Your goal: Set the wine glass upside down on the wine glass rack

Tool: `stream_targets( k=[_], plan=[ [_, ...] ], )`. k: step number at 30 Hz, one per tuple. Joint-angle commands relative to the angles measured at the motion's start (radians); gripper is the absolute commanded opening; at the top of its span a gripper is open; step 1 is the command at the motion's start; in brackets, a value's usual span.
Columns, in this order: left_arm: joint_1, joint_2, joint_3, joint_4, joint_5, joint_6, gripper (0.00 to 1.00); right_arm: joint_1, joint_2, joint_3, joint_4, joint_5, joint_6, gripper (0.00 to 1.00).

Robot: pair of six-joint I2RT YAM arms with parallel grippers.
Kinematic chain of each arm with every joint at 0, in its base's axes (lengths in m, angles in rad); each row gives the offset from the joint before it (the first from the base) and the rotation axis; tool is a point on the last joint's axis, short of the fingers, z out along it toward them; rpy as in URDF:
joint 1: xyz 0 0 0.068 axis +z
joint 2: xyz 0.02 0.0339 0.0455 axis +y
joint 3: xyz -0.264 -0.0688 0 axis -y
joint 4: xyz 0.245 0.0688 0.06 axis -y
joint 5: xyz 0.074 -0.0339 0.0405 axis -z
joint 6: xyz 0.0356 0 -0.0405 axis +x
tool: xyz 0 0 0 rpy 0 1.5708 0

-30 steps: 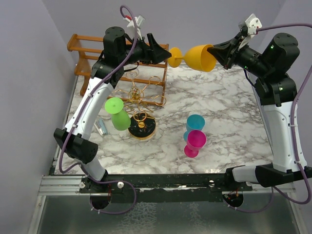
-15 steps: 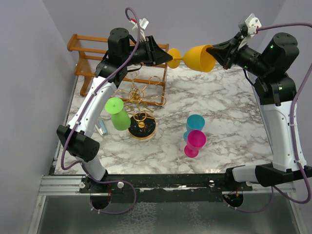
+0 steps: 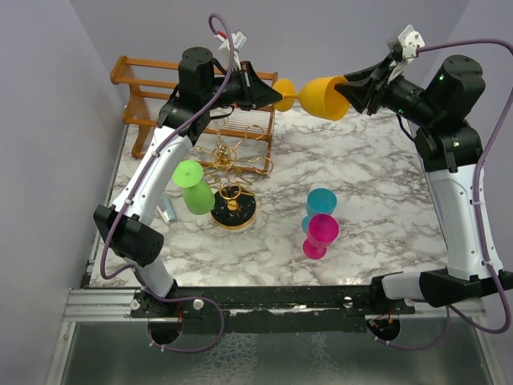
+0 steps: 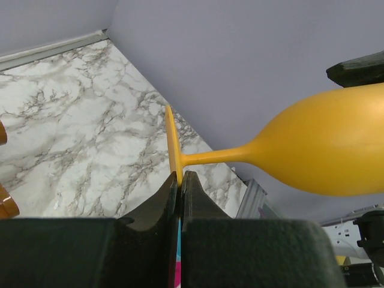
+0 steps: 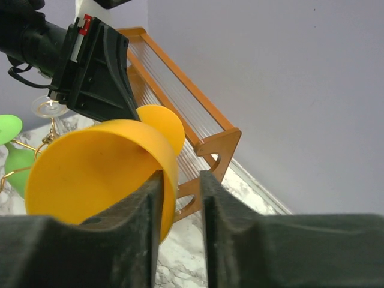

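1. One marble table (image 3: pixel 377 176) carries everything, and the two arms rise from its 6 o'clock edge.
2. A wooden rail frame (image 3: pixel 132 74) stands at the table's 11 o'clock corner.
3. The wine glass rack (image 3: pixel 233 210), gold wire on a round black base, stands toward 9 o'clock from the table's middle, near the frame.
4. The yellow wine glass (image 3: pixel 321 96) lies sideways in the air above the 12 o'clock edge, well apart from the rack. Its foot points to 9 o'clock and its mouth to 3 o'clock.
5. The left end effector (image 4: pixel 180 180) is clamped on the edge of the glass's foot.
6. The right end effector (image 5: pixel 180 180) straddles the bowl's rim, one finger inside and one outside. Its jaws stand apart, with a gap showing beside the outer finger.
7. A green glass (image 3: pixel 191 186) tilts foot-up at the rack's 9 o'clock. A blue glass (image 3: pixel 321 200) sits at 4 o'clock from the table's middle, with a pink glass (image 3: pixel 322 231) just beside it.
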State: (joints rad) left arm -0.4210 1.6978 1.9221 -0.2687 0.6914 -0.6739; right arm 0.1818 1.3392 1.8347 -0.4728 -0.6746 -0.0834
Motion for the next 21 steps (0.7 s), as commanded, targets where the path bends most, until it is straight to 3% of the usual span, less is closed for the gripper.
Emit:
stream_targets(
  k=[1, 7, 15, 21],
  plan=[
    [0.007, -0.046, 0.04, -0.017, -0.029, 0.071, 0.0, -0.002, -0.033, -0.028, 0.0, -0.011, -0.041, 0.38],
    [0.061, -0.073, 0.086, -0.06, -0.107, 0.144, 0.0, -0.002, -0.063, -0.016, -0.088, 0.007, -0.126, 0.68],
    [0.076, -0.082, 0.247, -0.213, -0.321, 0.477, 0.0, -0.003, -0.102, 0.017, -0.22, 0.07, -0.236, 0.81],
    [-0.01, -0.097, 0.288, -0.292, -0.517, 0.804, 0.0, -0.004, -0.137, -0.023, -0.257, 0.172, -0.28, 0.93]
  ],
)
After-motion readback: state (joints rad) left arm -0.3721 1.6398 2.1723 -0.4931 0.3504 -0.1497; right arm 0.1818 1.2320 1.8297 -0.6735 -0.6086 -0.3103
